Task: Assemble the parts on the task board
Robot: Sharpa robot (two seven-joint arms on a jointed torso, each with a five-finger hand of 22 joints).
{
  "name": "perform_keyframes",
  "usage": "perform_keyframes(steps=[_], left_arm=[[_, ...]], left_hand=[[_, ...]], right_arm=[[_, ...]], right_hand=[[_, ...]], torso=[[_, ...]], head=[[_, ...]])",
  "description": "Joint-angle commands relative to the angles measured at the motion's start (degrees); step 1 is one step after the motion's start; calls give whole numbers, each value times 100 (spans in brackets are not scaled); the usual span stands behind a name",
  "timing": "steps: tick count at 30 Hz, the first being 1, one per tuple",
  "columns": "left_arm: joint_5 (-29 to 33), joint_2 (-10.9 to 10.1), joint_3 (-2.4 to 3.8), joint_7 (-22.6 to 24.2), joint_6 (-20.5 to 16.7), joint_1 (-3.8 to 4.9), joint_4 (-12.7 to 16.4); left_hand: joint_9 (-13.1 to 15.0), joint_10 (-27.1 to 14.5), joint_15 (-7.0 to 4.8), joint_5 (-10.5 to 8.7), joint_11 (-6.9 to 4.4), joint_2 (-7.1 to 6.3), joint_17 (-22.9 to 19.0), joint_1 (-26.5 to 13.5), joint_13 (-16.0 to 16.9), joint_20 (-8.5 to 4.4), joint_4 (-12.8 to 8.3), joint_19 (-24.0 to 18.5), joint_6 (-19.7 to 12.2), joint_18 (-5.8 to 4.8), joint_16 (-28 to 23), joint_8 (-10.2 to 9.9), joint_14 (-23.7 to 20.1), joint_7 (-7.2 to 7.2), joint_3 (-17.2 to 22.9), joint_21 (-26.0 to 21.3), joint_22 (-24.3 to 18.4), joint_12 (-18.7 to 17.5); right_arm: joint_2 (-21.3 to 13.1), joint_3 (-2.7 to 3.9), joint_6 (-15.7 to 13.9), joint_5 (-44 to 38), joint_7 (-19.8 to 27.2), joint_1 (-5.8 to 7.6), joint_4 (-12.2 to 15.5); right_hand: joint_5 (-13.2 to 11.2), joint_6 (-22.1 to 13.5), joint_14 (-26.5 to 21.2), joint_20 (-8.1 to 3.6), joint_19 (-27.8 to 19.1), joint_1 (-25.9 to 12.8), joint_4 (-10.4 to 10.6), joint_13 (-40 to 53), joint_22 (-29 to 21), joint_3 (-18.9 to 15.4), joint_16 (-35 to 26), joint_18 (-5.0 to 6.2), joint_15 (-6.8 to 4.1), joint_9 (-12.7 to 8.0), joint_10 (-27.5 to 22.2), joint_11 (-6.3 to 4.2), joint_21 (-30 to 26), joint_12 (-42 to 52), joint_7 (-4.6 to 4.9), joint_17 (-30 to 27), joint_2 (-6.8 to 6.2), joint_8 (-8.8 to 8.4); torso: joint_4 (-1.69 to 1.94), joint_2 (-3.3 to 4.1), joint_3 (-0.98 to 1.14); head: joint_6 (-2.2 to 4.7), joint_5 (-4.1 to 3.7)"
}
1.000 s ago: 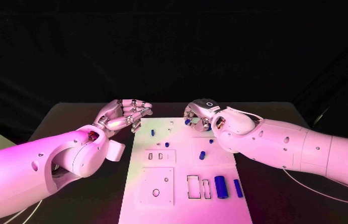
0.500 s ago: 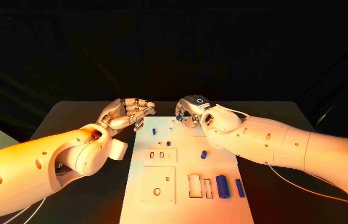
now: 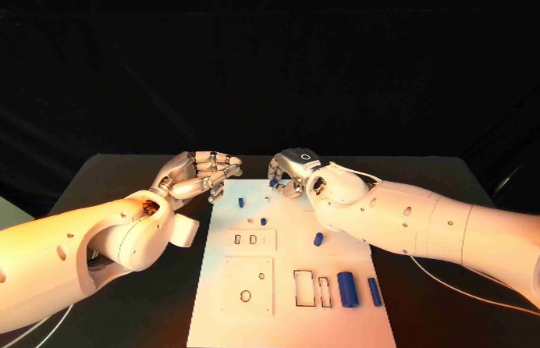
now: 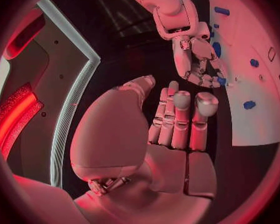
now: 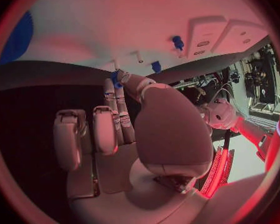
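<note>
The left silver many-fingered robot hand (image 3: 200,173) hovers with fingers curled on nothing; the right silver robot hand (image 3: 295,173) pinches a small blue part (image 3: 274,182).

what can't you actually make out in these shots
- Head view: the small blue part at the right hand is mostly covered by its fingers; its shape and whether it touches the task board are unclear.
- Right wrist view: only a sliver of that blue part shows at the fingertips.
- Head view: the left hand is curled; its palm is hidden.
</note>
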Motion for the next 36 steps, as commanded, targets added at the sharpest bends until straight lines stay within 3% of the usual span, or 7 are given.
perform_keyframes(steps=[1, 36], left_arm=[[30, 19, 6, 23, 97, 13, 8], [69, 21, 7, -7, 115, 64, 16]], left_hand=[[6, -33, 0, -35, -1, 48, 6, -2, 9, 16, -6, 36, -42, -82, 24, 25, 59, 15, 38, 25, 8, 22], [12, -65, 5, -37, 8, 45, 6, -8, 21, 19, -11, 32, -68, -83, 39, 18, 64, 24, 45, 40, 21, 26]], right_arm=[[46, 2, 49, 10, 97, -9, -51], [280, -18, 254, -24, 153, -84, -389]], right_hand=[[38, -32, 236, -28, 224, -20, -30, 2, 933, 17, 22, -76, -27, 32, 102, -98, 14, -8, -3, -5, 43, 4], [37, -193, 217, 17, 161, -164, -56, -10, 852, 68, 12, -54, 27, 63, -67, -33, -45, -35, 49, -71, -51, -72]], torso=[[2, 1, -5], [-16, 8, -5]], head=[[-10, 10], [-43, 86]])
